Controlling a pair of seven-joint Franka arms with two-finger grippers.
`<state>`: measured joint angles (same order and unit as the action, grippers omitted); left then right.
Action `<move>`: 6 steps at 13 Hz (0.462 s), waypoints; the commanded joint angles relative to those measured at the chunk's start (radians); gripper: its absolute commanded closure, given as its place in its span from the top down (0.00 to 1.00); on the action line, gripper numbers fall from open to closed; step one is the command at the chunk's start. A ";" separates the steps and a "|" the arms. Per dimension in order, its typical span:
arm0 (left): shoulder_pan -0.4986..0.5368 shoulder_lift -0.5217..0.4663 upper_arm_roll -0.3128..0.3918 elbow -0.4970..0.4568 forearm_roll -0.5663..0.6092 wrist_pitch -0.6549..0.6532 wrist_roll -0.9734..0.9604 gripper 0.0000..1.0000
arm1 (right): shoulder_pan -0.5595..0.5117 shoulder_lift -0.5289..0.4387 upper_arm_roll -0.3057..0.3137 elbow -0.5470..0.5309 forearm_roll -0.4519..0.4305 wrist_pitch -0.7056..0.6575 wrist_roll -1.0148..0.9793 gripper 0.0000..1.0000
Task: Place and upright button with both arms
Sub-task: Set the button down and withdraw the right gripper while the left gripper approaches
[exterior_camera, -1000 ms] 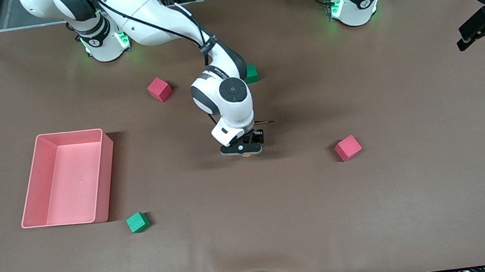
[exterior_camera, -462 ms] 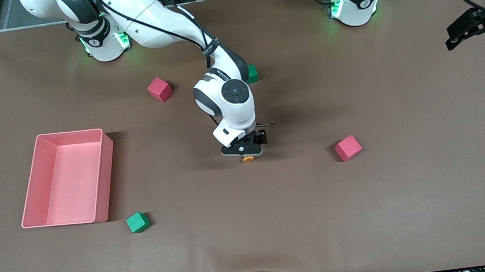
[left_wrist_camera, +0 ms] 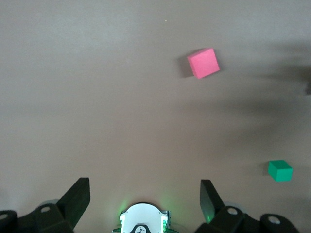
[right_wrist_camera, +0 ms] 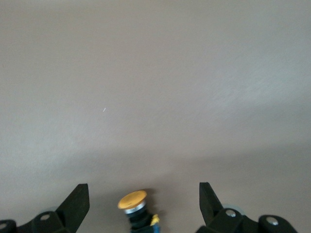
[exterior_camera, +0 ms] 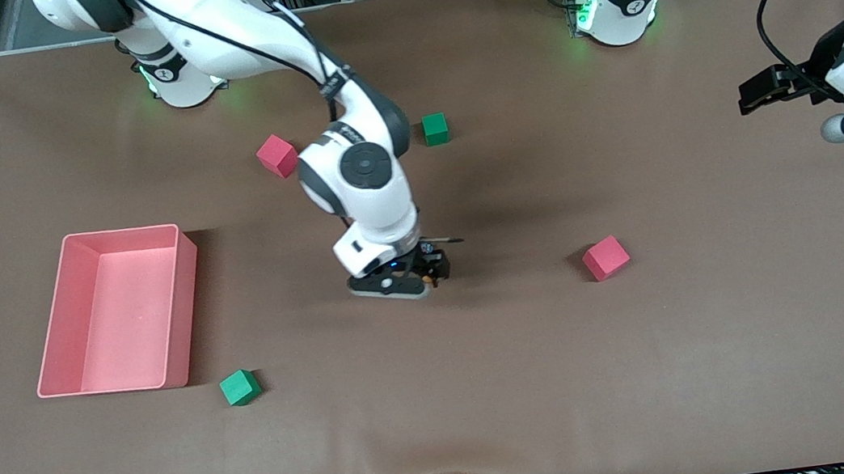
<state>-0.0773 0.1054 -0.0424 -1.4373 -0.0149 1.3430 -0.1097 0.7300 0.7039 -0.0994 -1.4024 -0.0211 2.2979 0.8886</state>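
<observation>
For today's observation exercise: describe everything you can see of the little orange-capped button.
The button is tiny, with a round, flat orange cap on a silvery collar above a dark body showing blue and yellow specks. It rests on the brown table cover near the table's middle, cap tilted rather than level. The right end effector hangs over it with fingers wide open, neither touching it. In the front view the right arm's wrist hides it.
</observation>
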 commanded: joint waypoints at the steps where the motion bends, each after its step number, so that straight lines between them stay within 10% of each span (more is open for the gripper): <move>1: -0.036 0.008 -0.023 0.018 0.001 -0.025 -0.007 1.00 | -0.087 -0.212 0.015 -0.257 -0.005 0.009 -0.216 1.00; 6: -0.150 0.198 -0.065 0.026 -0.063 0.017 -0.021 1.00 | -0.260 -0.427 0.017 -0.504 -0.002 0.006 -0.538 1.00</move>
<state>-0.1958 0.2151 -0.1060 -1.4445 -0.0419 1.3431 -0.1193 0.5325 0.3917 -0.1037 -1.7658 -0.0207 2.2912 0.4517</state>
